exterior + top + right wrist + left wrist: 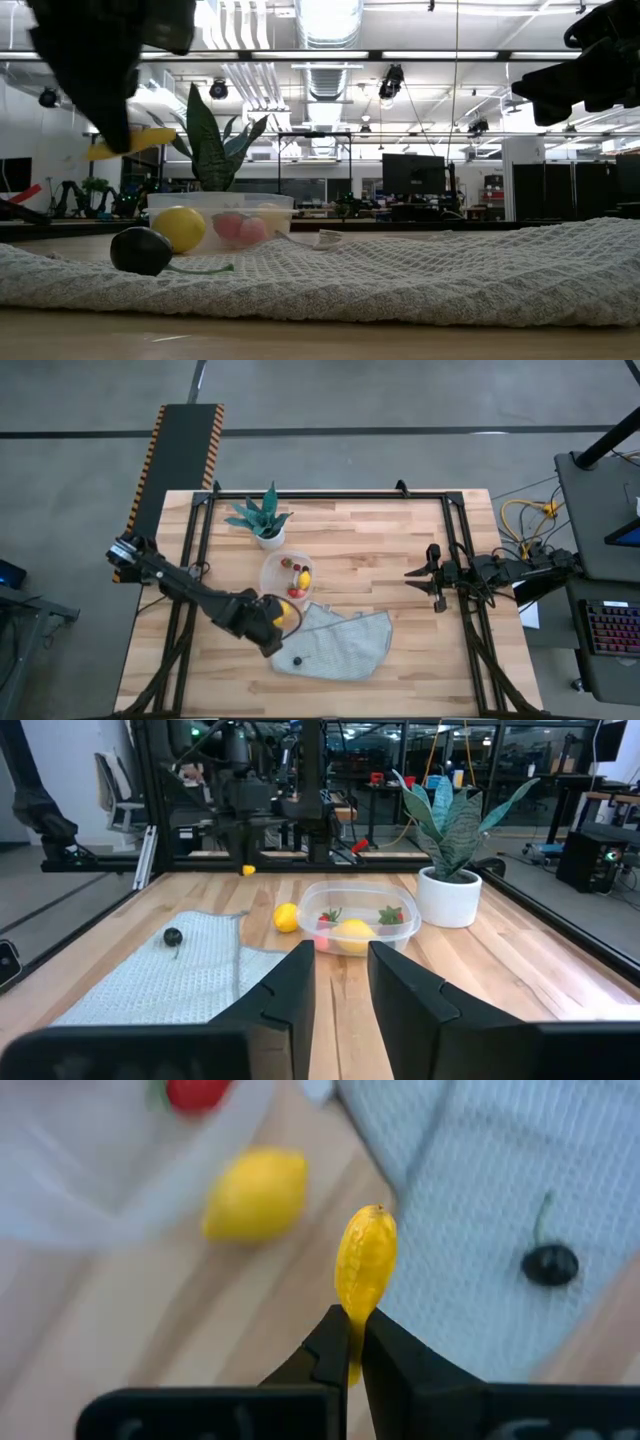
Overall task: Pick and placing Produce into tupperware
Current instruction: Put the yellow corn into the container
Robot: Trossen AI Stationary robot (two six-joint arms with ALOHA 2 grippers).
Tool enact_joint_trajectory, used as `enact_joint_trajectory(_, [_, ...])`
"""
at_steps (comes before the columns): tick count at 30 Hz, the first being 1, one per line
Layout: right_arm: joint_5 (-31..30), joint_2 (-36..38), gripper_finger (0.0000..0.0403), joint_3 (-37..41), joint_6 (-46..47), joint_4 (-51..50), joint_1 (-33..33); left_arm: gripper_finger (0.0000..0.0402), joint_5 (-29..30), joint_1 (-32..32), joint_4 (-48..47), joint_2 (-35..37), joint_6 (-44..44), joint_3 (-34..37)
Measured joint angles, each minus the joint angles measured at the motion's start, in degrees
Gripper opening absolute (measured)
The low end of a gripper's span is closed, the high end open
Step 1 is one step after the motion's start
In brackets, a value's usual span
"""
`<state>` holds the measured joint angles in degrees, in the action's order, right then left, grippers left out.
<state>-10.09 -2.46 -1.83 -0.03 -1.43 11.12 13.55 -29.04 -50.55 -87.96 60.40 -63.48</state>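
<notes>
The left gripper is clamped on a thin yellow piece, lifted above the table near its front-left, just beside the tub. A lemon lies against the tub; a dark berry sits on the cloth. The right gripper waits slightly parted, empty, near the right edge.

Light butcher-block wooden bench in black frame. Directly on it: round clear plastic tupperware with small produce inside; white pot of spiky green plant just behind it; grey knitted cloth; yellow toy lemon between tupperware and cloth.
</notes>
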Motion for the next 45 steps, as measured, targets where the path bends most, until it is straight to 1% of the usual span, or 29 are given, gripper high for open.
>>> enact_joint_trajectory(11, [0.0, 0.0, 0.0077, 0.0, 0.0, 0.0, 0.0, 0.0000, 0.2, 7.6, 0.0, 0.0, -14.9, -1.6])
enact_joint_trajectory(15, [0.0, 0.0, 0.0080, 0.0, 0.0, 0.0, 0.0, 0.0000, 0.2, 10.7, 0.0, 0.4, -19.9, -1.6])
enact_joint_trajectory(20, [0.0, 0.0, 0.0088, 0.0, 0.0, 0.0, 0.0, 0.0000, -2.9, 15.5, 0.0, 0.5, -26.4, -1.6])
enact_joint_trajectory(23, [0.0, 0.0, 0.0091, 0.0, 0.0, 0.0, 0.0, 0.0000, -2.8, 18.4, 0.0, 0.6, -29.3, -1.6])
enact_joint_trajectory(33, [0.2, 0.0, 0.0081, 0.0, 0.0, -0.1, 0.0, 0.0000, -3.8, 29.2, 0.0, 0.6, -36.1, 0.1])
enact_joint_trajectory(36, [2.1, 0.0, 0.0084, 0.0, -0.4, -0.2, 0.0, 0.0000, -4.5, 31.9, 0.5, 0.6, -37.7, 1.1])
enact_joint_trajectory(40, [2.6, 0.0, 0.0091, 0.0, -0.5, -0.2, 0.0, 0.0000, -4.6, 33.9, 0.6, 0.6, -38.5, 1.9])
enact_joint_trajectory(45, [2.6, 0.0, 0.0093, 0.0, -0.5, -0.2, 0.0, 0.0000, -5.0, 34.8, 1.0, 0.6, -38.7, 2.1])
